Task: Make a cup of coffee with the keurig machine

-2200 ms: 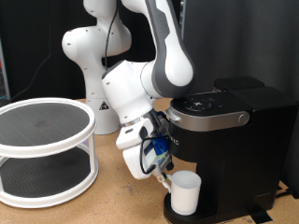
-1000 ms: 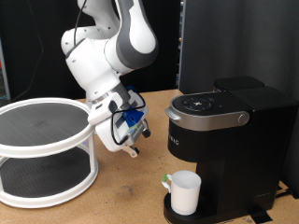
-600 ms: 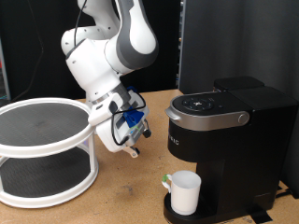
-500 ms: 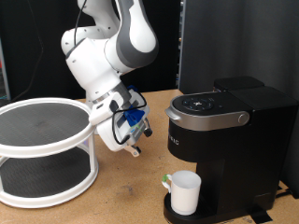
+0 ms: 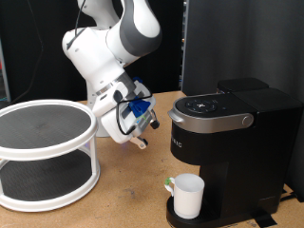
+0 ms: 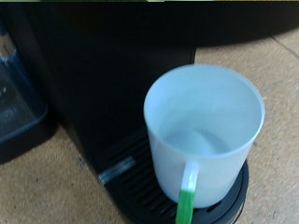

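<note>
The white cup (image 5: 188, 197) stands upright and empty on the round drip base of the black keurig machine (image 5: 233, 142), under its spout. The machine's lid is down. In the wrist view the cup (image 6: 201, 126) shows its handle with a green mark (image 6: 187, 201) and sits on the drip base (image 6: 140, 191) against the black machine body (image 6: 103, 75). My gripper (image 5: 140, 133) hangs above the table to the exterior view's left of the machine, well apart from the cup, with nothing seen in it. Its fingers do not show in the wrist view.
A white two-tier round rack (image 5: 43, 152) stands at the exterior view's left on the wooden table (image 5: 123, 204). A black backdrop stands behind the machine. The robot's base (image 5: 95, 104) is at the back.
The gripper was beside the cup at the machine, then drew back to the left, leaving the cup on the drip base. In the last half second it rose slightly and turned.
</note>
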